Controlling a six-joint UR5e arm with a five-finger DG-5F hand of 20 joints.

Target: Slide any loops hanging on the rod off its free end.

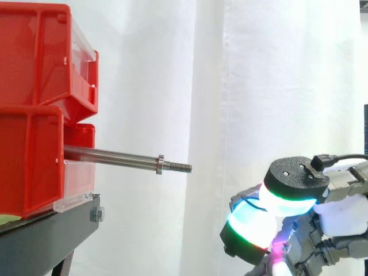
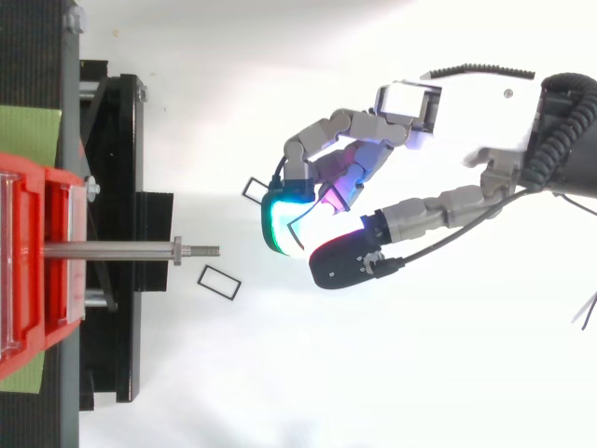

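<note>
Rod [image 1: 115, 156] bare, free end well apart from curled fingers [image 2: 280, 219] apparently pinching a thin loop [image 2: 297, 230].

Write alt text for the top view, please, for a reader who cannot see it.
A bare metal rod juts right from red bins on a black stand; the robot hand hovers clear of its threaded tip, fingers curled round a thin dark loop. Two more loops lie off the rod on the white ground.
</note>
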